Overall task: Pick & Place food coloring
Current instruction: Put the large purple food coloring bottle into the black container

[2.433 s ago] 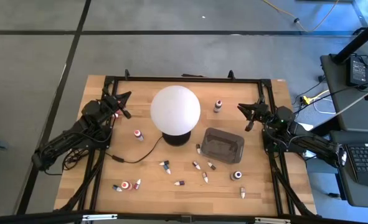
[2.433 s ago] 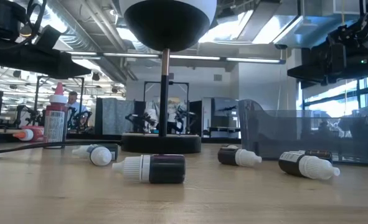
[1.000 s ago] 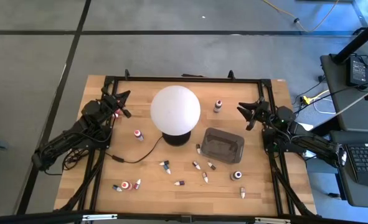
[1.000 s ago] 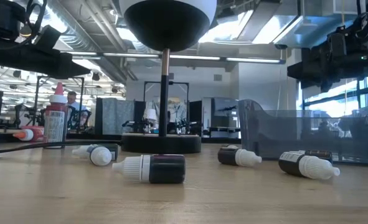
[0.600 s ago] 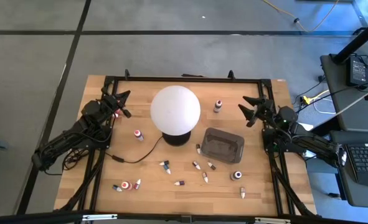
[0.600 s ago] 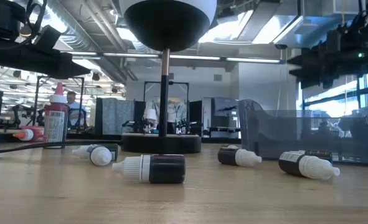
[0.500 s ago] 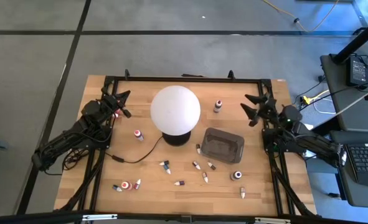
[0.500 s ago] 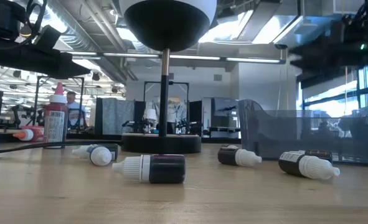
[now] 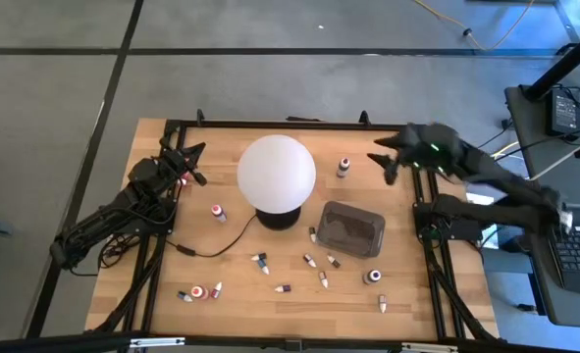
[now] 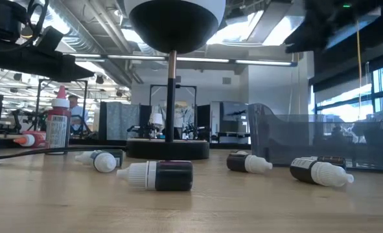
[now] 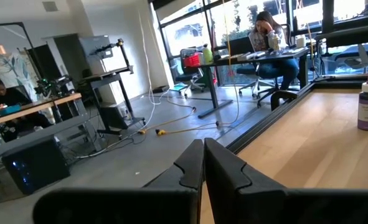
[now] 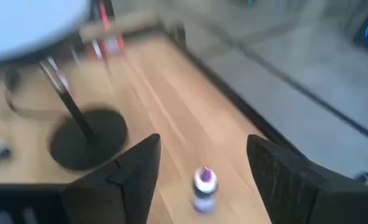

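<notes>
Several tiny food coloring bottles lie on the near half of the table, among them one and one. One bottle stands upright at the far side and shows with a purple cap. Another stands left of the lamp. My right gripper hangs open above the table, right of the far bottle, which shows between its fingers farther off. My left gripper rests shut at the far left.
A big white globe lamp stands mid-table on a black base, its cord trailing toward the left. A dark translucent tray sits right of it. A black frame runs along the table's edges.
My right gripper has risen and swung quickly toward the far edge and a little to the left, ending beside the upright far bottle. The left arm and all the bottles have stayed still.
</notes>
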